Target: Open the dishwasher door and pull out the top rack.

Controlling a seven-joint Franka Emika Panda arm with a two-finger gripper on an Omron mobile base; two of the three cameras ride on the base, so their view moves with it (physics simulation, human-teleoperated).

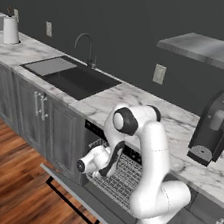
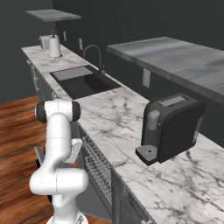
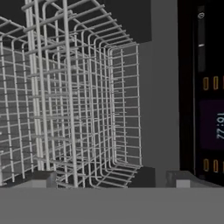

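The dishwasher door (image 1: 79,194) lies folded down and open, its black bar handle (image 1: 69,202) hanging under the front edge. In the hand view its grey edge (image 3: 159,87) and black control strip (image 3: 211,109) run along the right. The top rack (image 1: 122,179), a white wire basket, reaches partly out of the opening over the door; it also shows under the counter edge (image 2: 94,164). My gripper (image 1: 106,172) sits low at the rack's left front. In the hand view the gripper (image 3: 113,181) is open, its fingertips (image 3: 41,179) wide apart, with the rack's wires (image 3: 78,100) close ahead.
A black sink (image 1: 75,80) with a faucet (image 1: 87,47) is set in the marble counter (image 1: 135,104) to the left. A dark coffee machine (image 2: 168,127) stands on the counter at right. Grey cabinet doors (image 1: 38,114) flank the dishwasher. Wooden floor (image 1: 3,179) lies before the door.
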